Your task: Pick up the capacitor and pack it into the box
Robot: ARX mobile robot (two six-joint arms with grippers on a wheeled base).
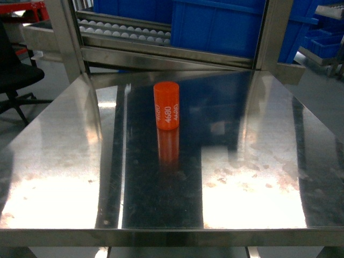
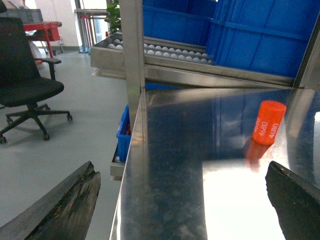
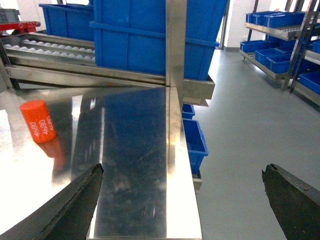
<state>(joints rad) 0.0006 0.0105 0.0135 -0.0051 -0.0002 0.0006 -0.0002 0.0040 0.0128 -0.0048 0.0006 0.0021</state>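
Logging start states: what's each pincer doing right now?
Left pincer: open, holding nothing, clear of the capacitor.
Right pincer: open, holding nothing.

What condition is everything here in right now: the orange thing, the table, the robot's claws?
Capacitor: upright on the table, untouched.
Steel table: carries only the capacitor.
Left gripper: open, holding nothing.
Right gripper: open, holding nothing.
Blue bins: on the rack behind the table.
Box: not in view.
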